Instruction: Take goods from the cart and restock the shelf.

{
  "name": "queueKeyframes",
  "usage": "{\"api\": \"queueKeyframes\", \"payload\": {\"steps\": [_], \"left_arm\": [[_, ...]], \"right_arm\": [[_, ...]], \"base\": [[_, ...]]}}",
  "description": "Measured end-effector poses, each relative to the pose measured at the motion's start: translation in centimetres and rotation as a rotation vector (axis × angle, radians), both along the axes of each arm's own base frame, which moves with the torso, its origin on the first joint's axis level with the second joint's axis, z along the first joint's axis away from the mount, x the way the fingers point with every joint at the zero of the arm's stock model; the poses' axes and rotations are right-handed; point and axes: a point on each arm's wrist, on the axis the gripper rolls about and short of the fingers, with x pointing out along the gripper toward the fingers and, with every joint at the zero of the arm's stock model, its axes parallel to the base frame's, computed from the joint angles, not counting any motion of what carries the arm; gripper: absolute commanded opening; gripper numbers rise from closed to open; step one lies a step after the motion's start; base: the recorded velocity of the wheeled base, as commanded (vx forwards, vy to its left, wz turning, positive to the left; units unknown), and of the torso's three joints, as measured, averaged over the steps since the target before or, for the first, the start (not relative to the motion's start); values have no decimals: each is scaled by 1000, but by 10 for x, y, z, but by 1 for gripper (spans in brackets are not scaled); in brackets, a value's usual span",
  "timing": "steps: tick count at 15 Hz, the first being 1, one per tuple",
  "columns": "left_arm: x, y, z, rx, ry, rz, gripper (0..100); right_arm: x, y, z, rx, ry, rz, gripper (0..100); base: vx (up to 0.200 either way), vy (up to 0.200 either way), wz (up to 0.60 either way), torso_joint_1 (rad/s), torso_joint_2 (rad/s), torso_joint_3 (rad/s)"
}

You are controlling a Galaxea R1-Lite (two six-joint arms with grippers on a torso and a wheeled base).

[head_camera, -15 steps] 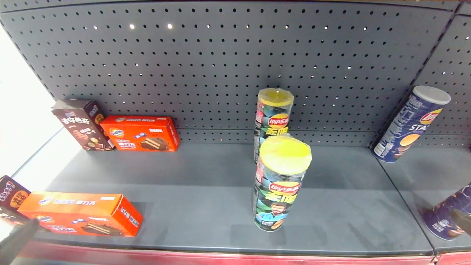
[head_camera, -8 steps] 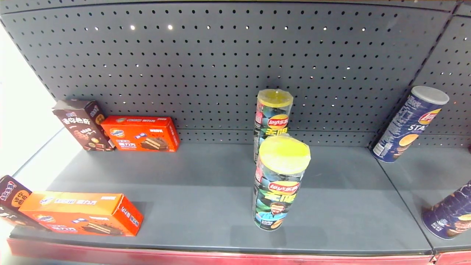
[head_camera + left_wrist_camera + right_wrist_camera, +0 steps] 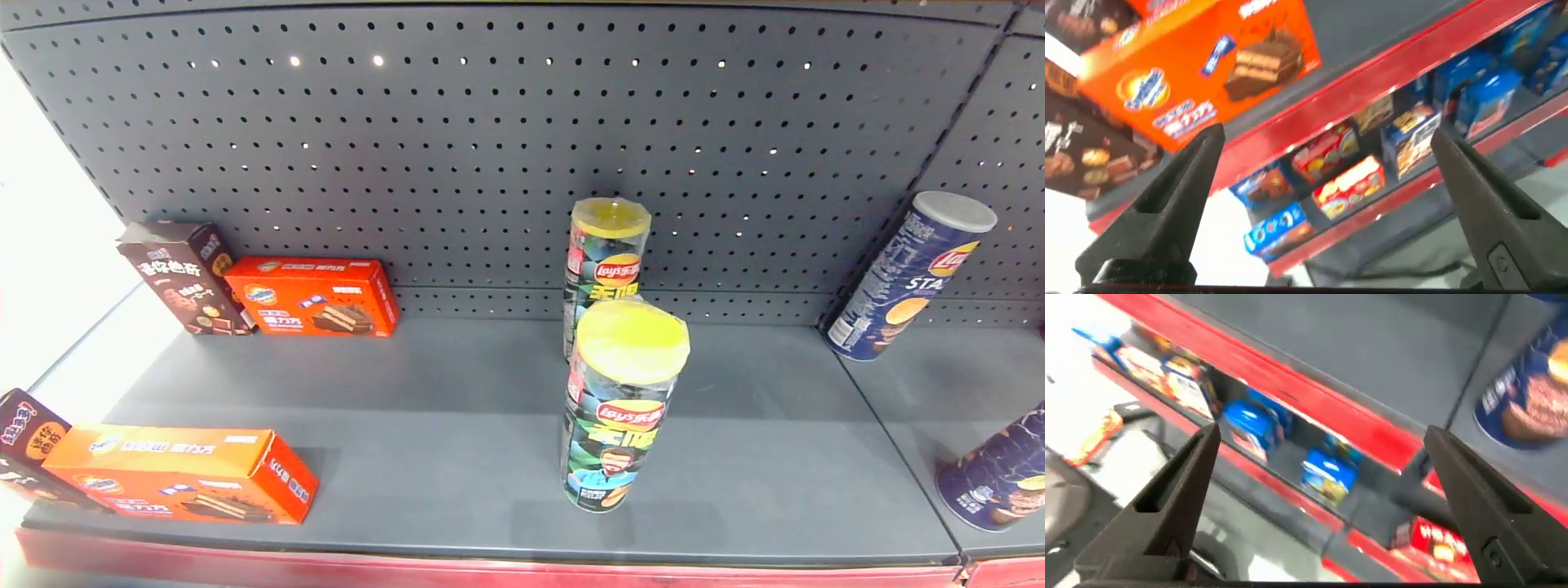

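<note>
Gaping left gripper (image 3: 1324, 135): its two black fingers are spread wide with nothing between them, and it hangs in front of and below the shelf's near left corner.
Just past it: an orange cardboard wafer box (image 3: 1200, 57) lies flat at the near left edge. A dark brown cardboard biscuit box (image 3: 1086, 155) touches its left end.
Right gripper (image 3: 1323, 433): black fingers likewise spread apart, holding nothing, in front of the red front lip (image 3: 1315, 384) at the near right.
Under the lip: a lower row of blue and red snack packs (image 3: 1347, 171).
Grey metal shelf (image 3: 457, 425): it carries all the goods below.
Middle: a tall yellow-lidded chip can (image 3: 620, 408) stands upright towards the front. A second yellow-lidded can (image 3: 608, 253) stands right behind it, by the grey perforated back panel (image 3: 490, 147).
Far left: a smaller orange box (image 3: 314, 296) and a tilted brown box (image 3: 180, 273) touch each other against the panel.
Right: a dark blue chip can with a grey lid (image 3: 910, 278) leans at the far right. Another dark blue can (image 3: 992, 482) sits tilted at the near right edge.
</note>
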Motion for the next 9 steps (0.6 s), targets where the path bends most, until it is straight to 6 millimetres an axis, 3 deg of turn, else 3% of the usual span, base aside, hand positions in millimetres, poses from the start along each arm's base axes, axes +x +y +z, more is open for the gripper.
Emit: {"api": "queueKeyframes", "payload": {"steps": [9], "left_arm": [[3,-12,1,-40,90,468,100]], "right_arm": [[6,8,-6,-2,150,-497,100]], "base": [[0,0,0,0,0,0]]}}
